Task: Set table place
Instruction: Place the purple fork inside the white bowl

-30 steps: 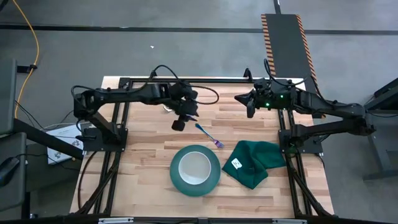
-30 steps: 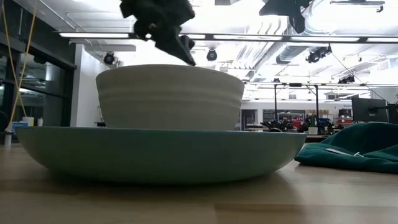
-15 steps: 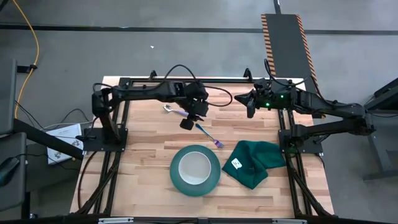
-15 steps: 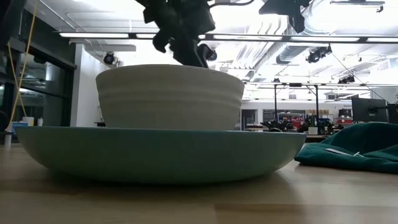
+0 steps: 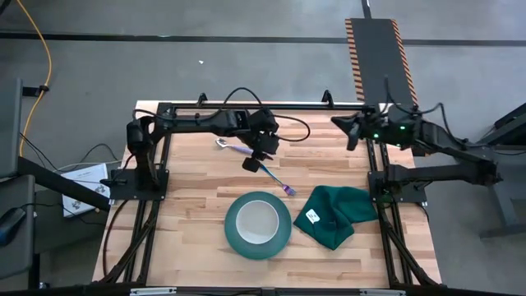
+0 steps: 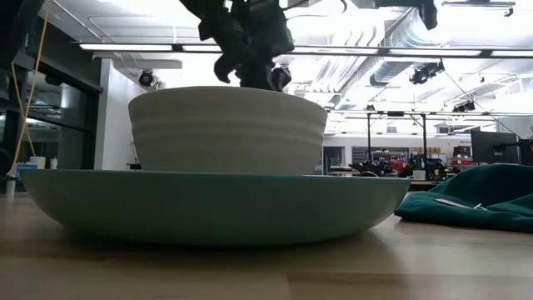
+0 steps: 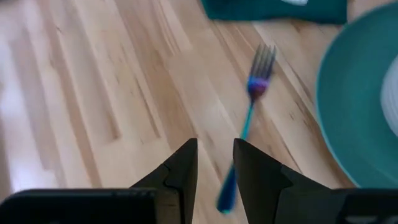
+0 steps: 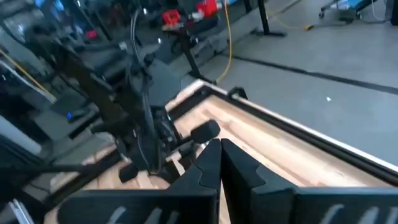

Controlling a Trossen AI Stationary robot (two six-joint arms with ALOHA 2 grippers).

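The fork (image 5: 275, 178) with a blue-purple handle lies flat on the table (image 5: 189, 214), far of the teal plate (image 5: 234, 238), which holds the white bowl (image 5: 257, 219). The spoon (image 5: 230, 146) lies flat farther back and to the left. My left gripper (image 5: 253, 163) hovers over the fork's handle end, pointing down. In the left wrist view its fingers (image 7: 214, 162) stand a little apart, with the fork (image 7: 252, 99) ahead of them. My right gripper (image 5: 352, 136) is shut and empty, high at the far right (image 8: 219, 155).
A dark green cloth (image 5: 337, 214) with a white tag lies crumpled to the right of the plate. The black frame rails run along the table's far, left and right edges. In the low view the plate (image 6: 216, 204) and bowl (image 6: 225, 129) fill the foreground.
My left gripper has moved toward the table's right edge and a little nearer, from beside the spoon to over the fork's handle end. The spoon now shows uncovered behind it. My right gripper has drawn back toward the table's right edge.
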